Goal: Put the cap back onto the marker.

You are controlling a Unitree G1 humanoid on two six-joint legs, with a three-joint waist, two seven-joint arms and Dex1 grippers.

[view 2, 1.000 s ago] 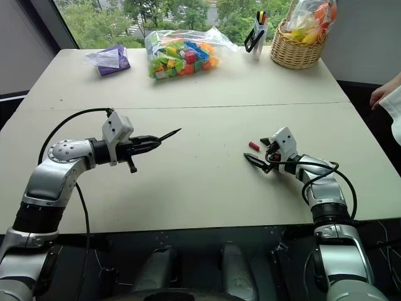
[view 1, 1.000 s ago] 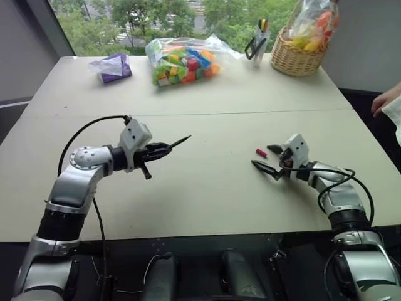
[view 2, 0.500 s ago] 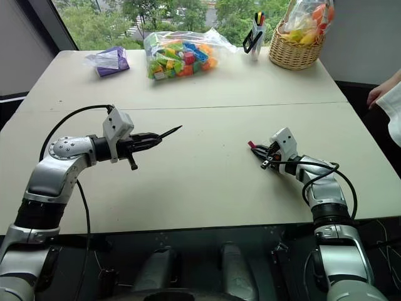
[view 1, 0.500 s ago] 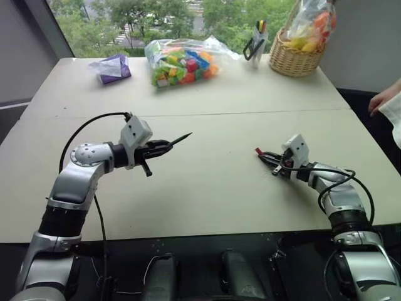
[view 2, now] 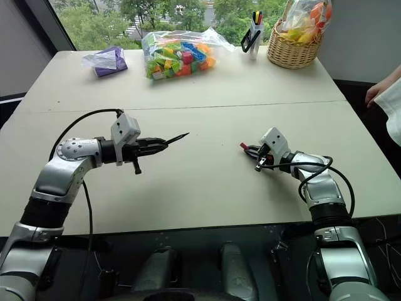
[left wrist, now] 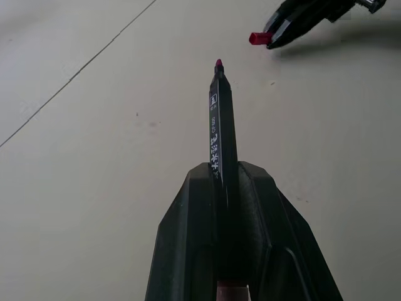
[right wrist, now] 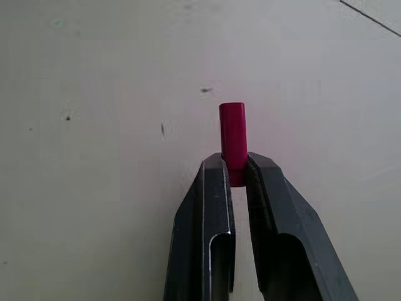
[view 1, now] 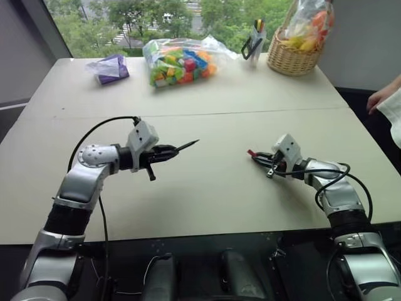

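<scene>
The counter (view 1: pixel 207 188) was matt and smooth, the cap (right wrist: pixel 232 141) smooth red plastic, the marker (left wrist: pixel 220 135) semi-gloss black, the basket (view 1: pixel 294 59) woven wicker.

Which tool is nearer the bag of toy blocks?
Left. The left tool, shut on the marker, sits below the bag of toy blocks on its side of the table. The right tool, shut on the cap, is farther off.

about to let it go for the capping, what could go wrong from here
1. The cap is pinched only at its base by the right fingers, so it could tilt or pop out on contact.
2. The marker sticks far out of the left fingers; its tip may miss the cap's small opening.
</scene>
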